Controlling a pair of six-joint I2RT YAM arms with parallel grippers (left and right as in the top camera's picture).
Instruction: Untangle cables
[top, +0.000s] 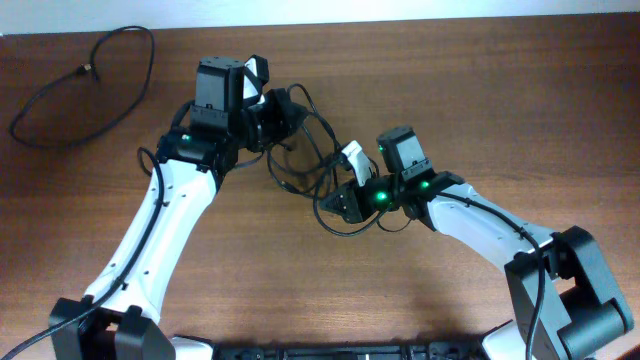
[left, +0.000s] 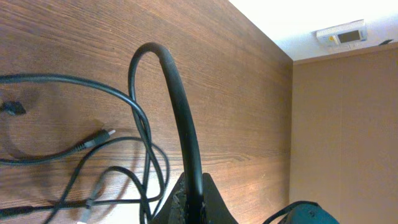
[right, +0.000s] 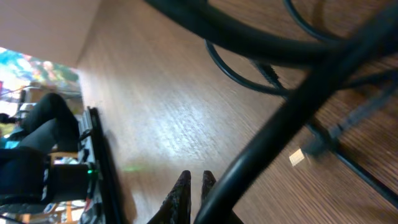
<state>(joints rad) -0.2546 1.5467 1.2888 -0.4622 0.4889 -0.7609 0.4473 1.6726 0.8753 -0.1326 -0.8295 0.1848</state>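
Evidently limp and light, the cables (left: 181, 112) want pinching near a plug (left: 106, 134); left hand (left: 193, 196) clamps one, right hand (right: 194, 183), at four o'clock, is closed.

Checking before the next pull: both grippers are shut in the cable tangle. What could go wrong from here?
The left gripper pinches one cable whose loops cross others; pulling may tighten the tangle instead of freeing it.
In the right wrist view the right gripper looks shut beside the nearest strand, not on it, so it may come away empty.
The plug could snag in a loop.
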